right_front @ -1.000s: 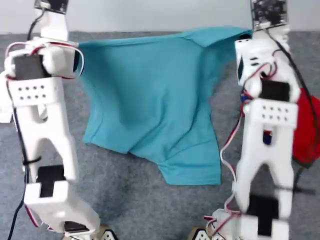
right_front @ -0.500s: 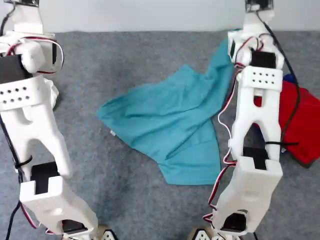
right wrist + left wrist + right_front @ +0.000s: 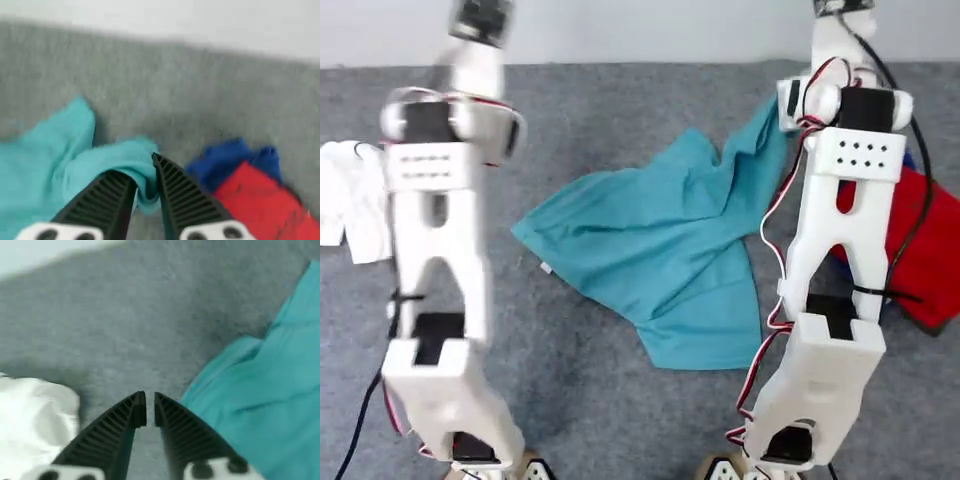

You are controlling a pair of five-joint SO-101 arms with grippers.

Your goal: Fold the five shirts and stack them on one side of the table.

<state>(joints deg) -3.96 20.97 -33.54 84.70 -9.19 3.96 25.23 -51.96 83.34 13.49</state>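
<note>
A teal shirt lies crumpled across the middle of the grey table, with one corner drawn up towards the right arm. My right gripper is shut on that teal corner, near the far edge of the table. My left gripper hangs over bare table, just opening, with nothing in it, between the teal shirt and a white shirt. The white shirt lies rumpled at the left side.
A red shirt lies at the right edge, partly behind the right arm; a blue shirt shows beside the red one. The left arm stands over the table's left part. Bare table lies in front of the teal shirt.
The teal shirt's left side dropped to the table. The left arm swung out left, then back in. The right gripper kept its corner.
</note>
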